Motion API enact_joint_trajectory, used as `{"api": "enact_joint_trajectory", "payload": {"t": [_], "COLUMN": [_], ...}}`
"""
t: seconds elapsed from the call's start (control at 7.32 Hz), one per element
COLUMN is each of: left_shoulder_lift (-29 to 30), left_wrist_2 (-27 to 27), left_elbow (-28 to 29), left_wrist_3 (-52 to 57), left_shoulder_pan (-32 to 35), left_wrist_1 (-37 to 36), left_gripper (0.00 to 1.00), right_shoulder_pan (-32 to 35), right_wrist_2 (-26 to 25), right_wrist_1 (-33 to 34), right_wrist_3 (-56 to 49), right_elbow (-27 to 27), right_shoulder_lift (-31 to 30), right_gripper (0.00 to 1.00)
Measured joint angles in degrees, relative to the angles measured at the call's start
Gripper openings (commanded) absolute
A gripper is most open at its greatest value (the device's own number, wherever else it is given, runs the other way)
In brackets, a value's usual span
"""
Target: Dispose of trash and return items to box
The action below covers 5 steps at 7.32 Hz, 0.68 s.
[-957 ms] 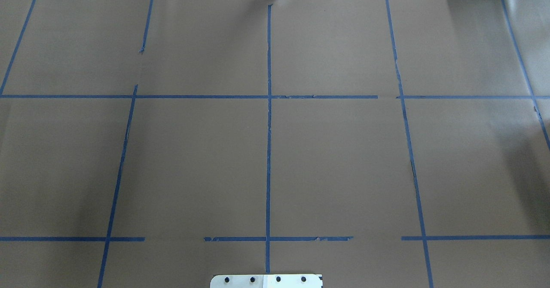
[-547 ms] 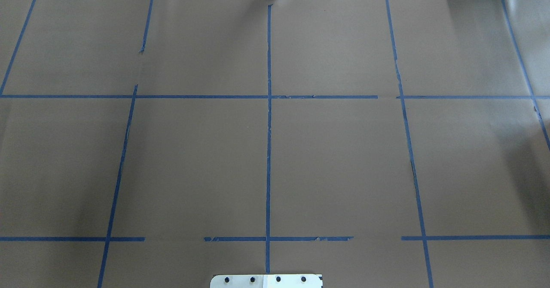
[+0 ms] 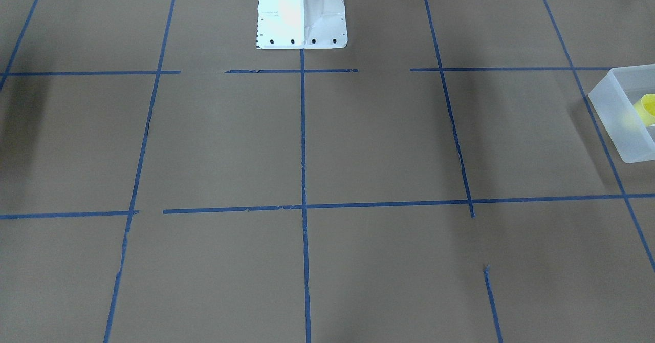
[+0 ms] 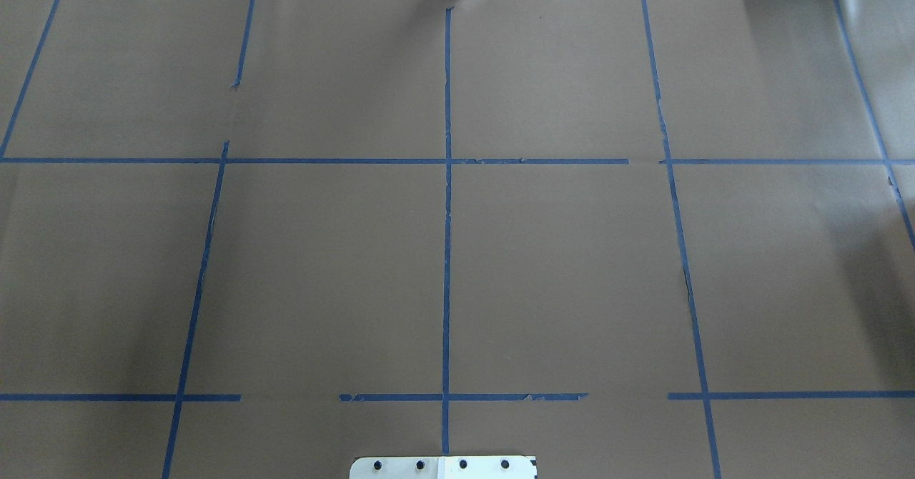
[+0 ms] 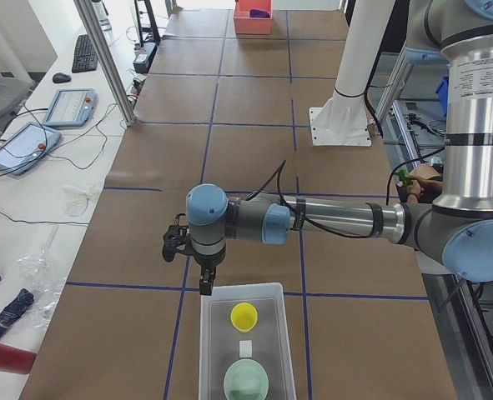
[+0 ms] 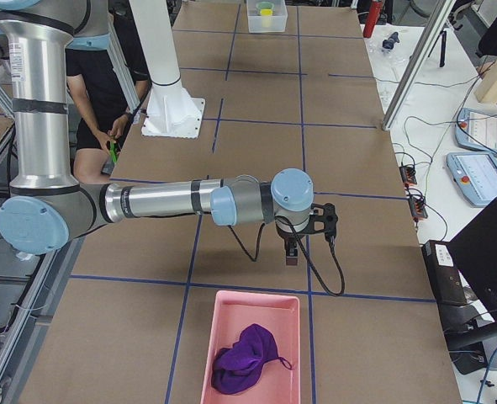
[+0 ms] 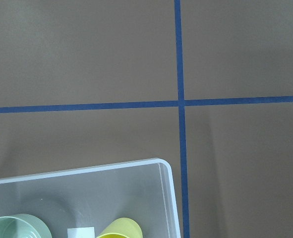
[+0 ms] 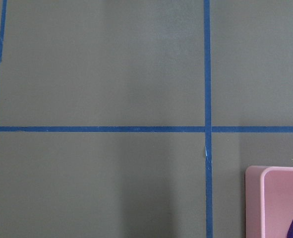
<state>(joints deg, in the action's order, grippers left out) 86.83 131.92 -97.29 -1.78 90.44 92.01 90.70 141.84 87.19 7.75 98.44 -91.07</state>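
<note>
Two robot arms are stretching out low over a bench [image 5: 254, 108] covered in brown paper and marked with blue tape lines.

The box [image 5: 207, 350], a frosted white bin, is sitting at the end of the bench on the robot's left. Its long axis is running along the length of the bench. Inside the box, the yellow cup [image 5: 244, 316] is resting in the half that faces the middle of the bench. A pale green bowl [image 5: 246, 382] is filling the other half, and a small white tag [image 5: 245, 348] is lying between the two.

The left hand [image 5: 204, 287] is hovering just outside the box's inner short wall, near one corner, with its fingers pointing down. From that hand, the cup is lying just past the wall, along the box's long axis. I cannot tell whether this hand is released or clenched, because only a side view is showing it.

The right hand [image 6: 290, 255] is hanging well apart from the box, at the opposite end of the bench. It is just beside a pink bin [image 6: 221, 313] holding a purple cloth [image 6: 244, 358]. Its grip is equally impossible to judge.

To my eye the cup is already back where it belongs. Any further work at the box would be falling to the left arm, which is by far the nearer.
</note>
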Motion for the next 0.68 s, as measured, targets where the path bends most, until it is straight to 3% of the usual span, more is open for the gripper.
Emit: {"api": "enact_joint_trajectory", "payload": {"t": [0.68], "left_shoulder_lift": [0.09], "left_wrist_2": [0.00], "left_elbow": [-0.09], "left_wrist_3": [-0.07], "left_shoulder_pan": [0.00], "left_wrist_1": [0.70], "left_gripper": [1.00], "right_shoulder_pan": [0.00], "right_wrist_2": [-1.67], "right_wrist_1": [0.00], "right_wrist_3": [-0.42], "right_elbow": [-0.11], "right_shoulder_lift": [-0.36], "right_gripper": [1.00]}}
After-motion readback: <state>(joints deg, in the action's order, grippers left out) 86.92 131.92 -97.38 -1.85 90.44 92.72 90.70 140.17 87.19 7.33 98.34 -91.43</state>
